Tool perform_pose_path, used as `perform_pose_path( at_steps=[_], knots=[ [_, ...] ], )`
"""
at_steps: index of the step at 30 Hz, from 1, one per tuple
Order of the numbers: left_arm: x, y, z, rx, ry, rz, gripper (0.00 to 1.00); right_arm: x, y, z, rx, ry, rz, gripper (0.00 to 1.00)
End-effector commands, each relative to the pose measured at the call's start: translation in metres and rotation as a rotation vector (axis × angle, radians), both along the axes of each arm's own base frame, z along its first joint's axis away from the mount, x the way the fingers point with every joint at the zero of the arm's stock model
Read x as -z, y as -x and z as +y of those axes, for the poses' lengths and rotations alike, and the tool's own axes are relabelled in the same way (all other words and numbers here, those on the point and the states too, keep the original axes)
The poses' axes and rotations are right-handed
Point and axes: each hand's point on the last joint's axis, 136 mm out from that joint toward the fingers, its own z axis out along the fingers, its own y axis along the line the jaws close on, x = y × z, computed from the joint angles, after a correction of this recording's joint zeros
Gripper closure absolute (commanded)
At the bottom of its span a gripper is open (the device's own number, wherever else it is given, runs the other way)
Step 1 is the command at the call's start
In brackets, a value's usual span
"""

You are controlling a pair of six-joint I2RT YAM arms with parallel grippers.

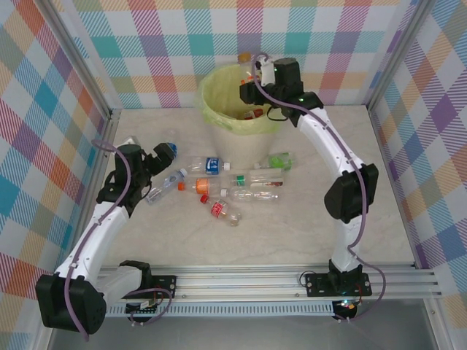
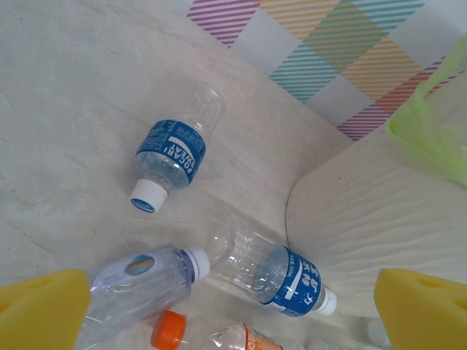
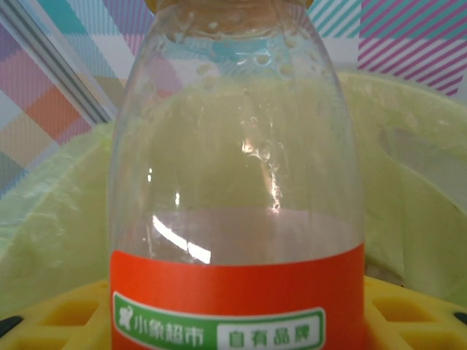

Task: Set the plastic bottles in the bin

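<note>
While the right end effector (image 1: 254,74) grips a bottle (image 3: 237,182) over the bin (image 1: 226,131), its cap is cropped. Left end effector (image 2: 233,313) gapes.

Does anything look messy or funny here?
Yes. Several plastic bottles lie tipped on their sides, scattered over the table in front of the bin, and some look squashed. Nothing seems spilled. The right hand holds one orange-labelled bottle over the bin.
</note>
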Motion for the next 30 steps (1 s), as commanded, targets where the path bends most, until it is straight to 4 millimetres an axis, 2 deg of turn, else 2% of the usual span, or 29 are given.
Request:
perform_pose_path(
  at_steps=[1,10,16,22,30],
  knots=[
    [0.002,0.004,0.010,-0.030,-0.001,0.005,0.00,0.017,-0.014,-0.010,0.069,0.125,0.009,0.48],
    [0.012,0.007,0.023,-0.069,-0.014,0.027,0.00,0.061,-0.034,-0.004,0.127,0.272,0.055,0.46],
    [0.022,0.005,0.033,-0.093,-0.037,0.062,0.00,0.074,-0.042,-0.015,0.216,0.356,0.053,0.41],
    [0.036,0.002,0.045,-0.126,-0.050,0.102,0.00,0.062,-0.042,-0.018,0.241,0.374,0.019,0.31],
    [0.056,-0.006,0.063,-0.162,-0.015,0.137,0.00,0.027,-0.027,0.000,0.183,0.273,-0.061,0.22]
  ],
)
